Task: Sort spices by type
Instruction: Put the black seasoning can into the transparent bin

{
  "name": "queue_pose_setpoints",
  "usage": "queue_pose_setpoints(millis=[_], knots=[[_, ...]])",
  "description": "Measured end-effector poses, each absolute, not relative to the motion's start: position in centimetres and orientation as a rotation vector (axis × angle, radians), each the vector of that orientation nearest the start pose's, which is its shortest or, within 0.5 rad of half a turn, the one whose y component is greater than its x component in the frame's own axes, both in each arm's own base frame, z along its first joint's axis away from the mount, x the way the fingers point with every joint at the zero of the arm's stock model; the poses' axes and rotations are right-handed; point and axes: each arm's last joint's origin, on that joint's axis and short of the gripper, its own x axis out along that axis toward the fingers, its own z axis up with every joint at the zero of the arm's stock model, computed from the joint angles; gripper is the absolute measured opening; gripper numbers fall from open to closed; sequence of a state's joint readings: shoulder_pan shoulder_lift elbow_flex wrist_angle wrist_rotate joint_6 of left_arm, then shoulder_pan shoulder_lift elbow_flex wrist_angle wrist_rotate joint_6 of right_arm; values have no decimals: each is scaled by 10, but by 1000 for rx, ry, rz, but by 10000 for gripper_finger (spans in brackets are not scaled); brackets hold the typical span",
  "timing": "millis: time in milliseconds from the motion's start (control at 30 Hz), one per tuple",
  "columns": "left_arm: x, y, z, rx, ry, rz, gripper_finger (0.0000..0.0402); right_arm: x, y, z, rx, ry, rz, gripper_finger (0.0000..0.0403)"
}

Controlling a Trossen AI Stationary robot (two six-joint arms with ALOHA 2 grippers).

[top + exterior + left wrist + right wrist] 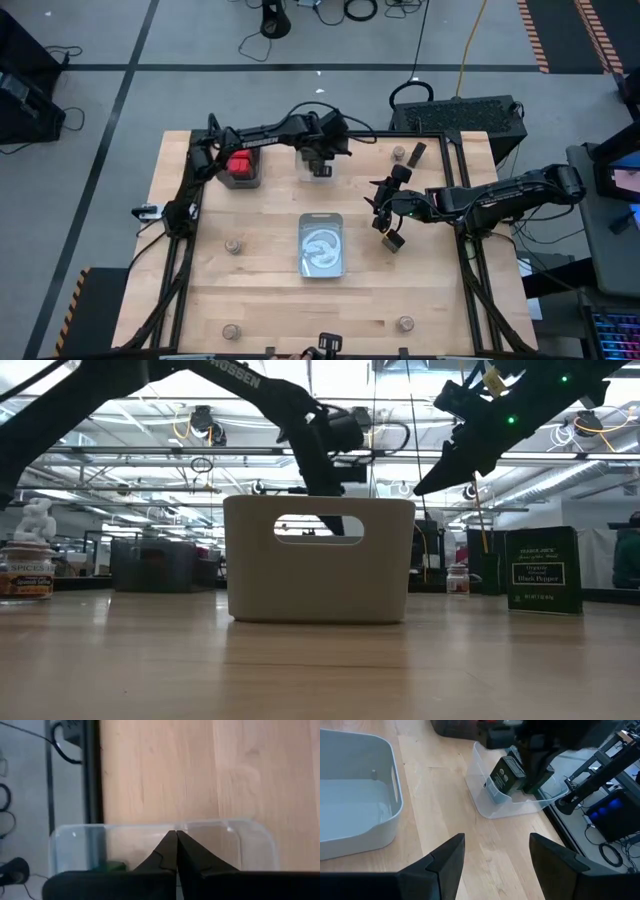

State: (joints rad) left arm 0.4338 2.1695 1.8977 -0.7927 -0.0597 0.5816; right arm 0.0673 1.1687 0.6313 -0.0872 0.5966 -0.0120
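While the left claw (320, 168) hangs over the clear plastic bin (512, 802) at the far middle of the pale wooden surface (270, 290), its two dark fingers are pressed together with nothing between them, and a black boxy spice container (504, 776) leans tilted against the bin's wall just below. The right claw (492, 852) hovers spread wide and empty above the surface, right of the white rectangular tub (322, 245) at the centre. My guess is that the leaning black box could topple or jam if another is dropped on it, since it sits askew, not flat. A second risk is the two arms meeting, because the right claw looks toward the very bin the left arm covers. Red boxy containers (240, 165) sit grouped at the far left. Another black boxy container (396, 241) lies just under the right arm near the claw, and one more (417, 152) stands at the far right edge beside a small round brown-topped jar (398, 153). Other round jars stay scattered well apart: one to the left of the tub (233, 246), one at the near left (231, 331) and one at the near right (405, 323). The tub stands between the right claw and the left-hand jars, so reaching them means going over or around it.
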Motion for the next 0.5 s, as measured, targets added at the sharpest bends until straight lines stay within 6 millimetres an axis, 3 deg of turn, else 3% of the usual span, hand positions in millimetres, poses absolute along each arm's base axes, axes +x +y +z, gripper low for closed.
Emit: queue_pose_setpoints(millis=[233,500], knots=[[426,203,208,305,1211,122,4,233,-1,219,-217,604,-505,205],[423,204,202,318,1272,147,3,233,0,218,-217,607,-501,205]])
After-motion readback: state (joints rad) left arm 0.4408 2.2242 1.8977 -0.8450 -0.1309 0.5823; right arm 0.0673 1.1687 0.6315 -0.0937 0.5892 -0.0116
